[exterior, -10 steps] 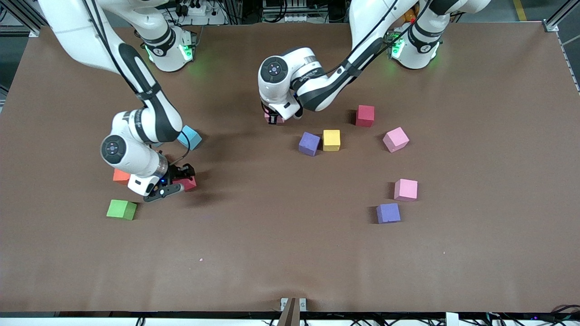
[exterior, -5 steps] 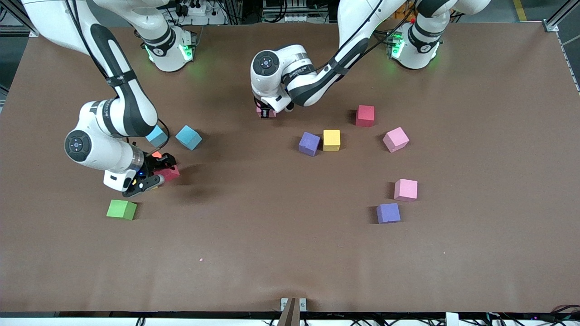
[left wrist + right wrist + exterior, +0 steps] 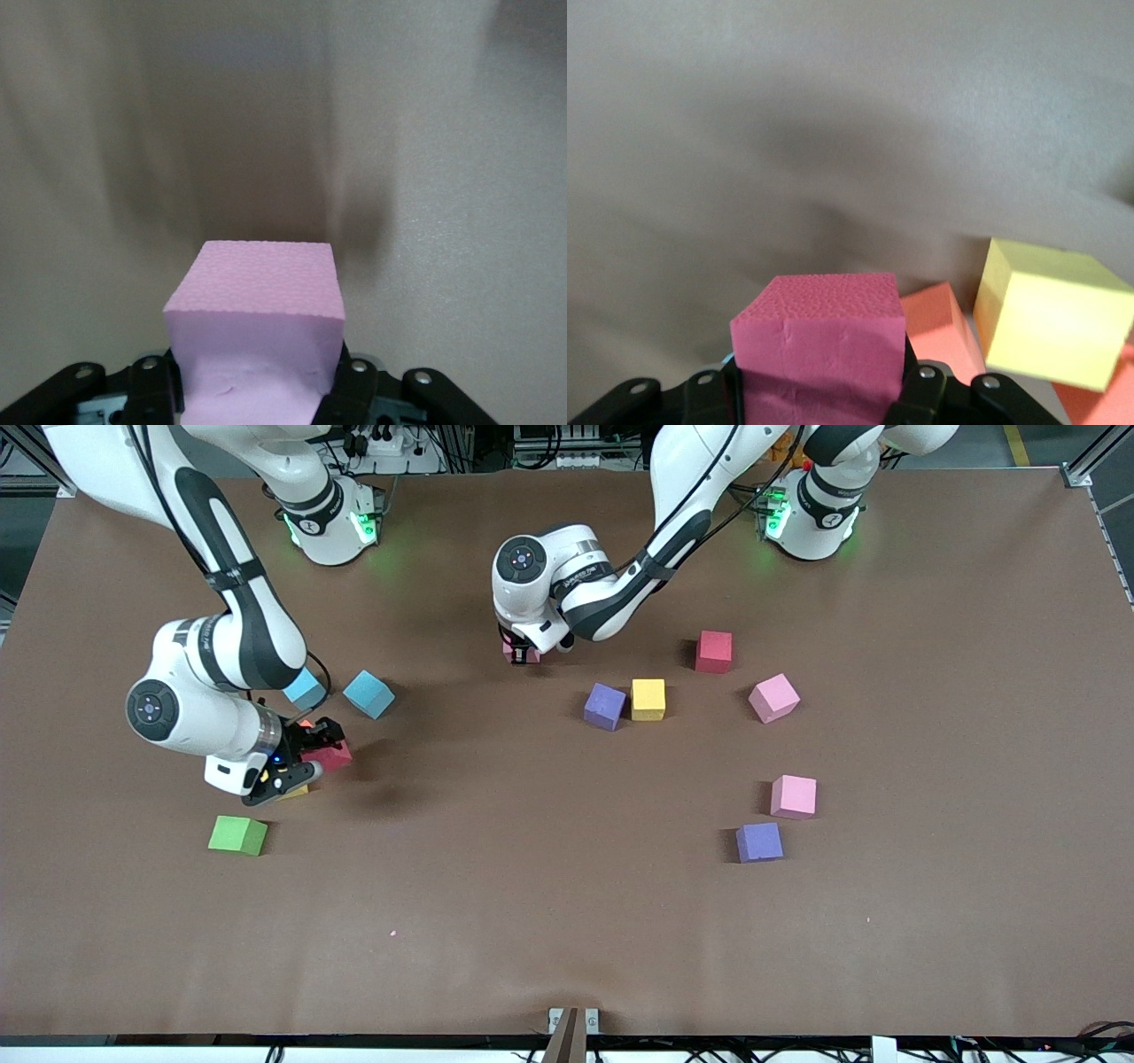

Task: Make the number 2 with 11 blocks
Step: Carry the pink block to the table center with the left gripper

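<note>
Pink block [image 3: 252,332] sits clamped in the left gripper [image 3: 523,654]; right gripper [image 3: 312,755] clutches a red block [image 3: 819,350], both evidently bound for the digit.

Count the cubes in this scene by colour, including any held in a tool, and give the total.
Pink cubes: 3
Purple cubes: 2
Yellow cubes: 2
Red cubes: 2
Light blue cubes: 2
Orange cubes, partly hidden: 2
Green cube: 1
Total: 14
</note>
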Tool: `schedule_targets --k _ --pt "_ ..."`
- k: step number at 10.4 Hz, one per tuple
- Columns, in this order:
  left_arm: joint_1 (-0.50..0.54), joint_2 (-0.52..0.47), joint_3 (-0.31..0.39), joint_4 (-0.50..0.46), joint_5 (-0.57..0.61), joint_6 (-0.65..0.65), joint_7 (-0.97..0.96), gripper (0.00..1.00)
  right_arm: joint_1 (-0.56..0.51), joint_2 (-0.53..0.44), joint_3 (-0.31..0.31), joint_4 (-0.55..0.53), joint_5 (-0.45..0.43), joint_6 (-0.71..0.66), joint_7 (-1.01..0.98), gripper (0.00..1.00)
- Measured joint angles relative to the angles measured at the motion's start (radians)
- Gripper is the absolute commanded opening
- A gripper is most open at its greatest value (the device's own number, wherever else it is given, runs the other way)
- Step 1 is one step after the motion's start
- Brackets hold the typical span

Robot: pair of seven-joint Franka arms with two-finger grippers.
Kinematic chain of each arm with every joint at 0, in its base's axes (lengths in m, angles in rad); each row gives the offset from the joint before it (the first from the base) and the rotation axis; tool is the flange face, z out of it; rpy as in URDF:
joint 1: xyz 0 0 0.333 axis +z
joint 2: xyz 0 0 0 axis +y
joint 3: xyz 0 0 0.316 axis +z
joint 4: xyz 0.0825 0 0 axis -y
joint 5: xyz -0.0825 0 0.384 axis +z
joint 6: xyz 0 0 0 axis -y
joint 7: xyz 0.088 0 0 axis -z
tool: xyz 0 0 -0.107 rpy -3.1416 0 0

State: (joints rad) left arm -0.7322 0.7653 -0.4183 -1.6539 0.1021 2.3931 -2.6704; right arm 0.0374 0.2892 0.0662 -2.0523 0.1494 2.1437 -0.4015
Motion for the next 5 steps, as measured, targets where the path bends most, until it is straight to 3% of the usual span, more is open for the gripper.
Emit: schedule_targets --k 1,5 --pt "-0.006 0.001 0.006 0.0 0.0 0.002 0.0 1.0 -0.017 -0.026 0.001 -0.008 -0.008 -0.032 -0.005 0.54" --pt "-0.029 0.0 0.024 0.008 0.016 -0.006 0.0 1.0 -0.04 -0.046 0.006 -0.026 -0.018 -0.042 -0.022 0.54"
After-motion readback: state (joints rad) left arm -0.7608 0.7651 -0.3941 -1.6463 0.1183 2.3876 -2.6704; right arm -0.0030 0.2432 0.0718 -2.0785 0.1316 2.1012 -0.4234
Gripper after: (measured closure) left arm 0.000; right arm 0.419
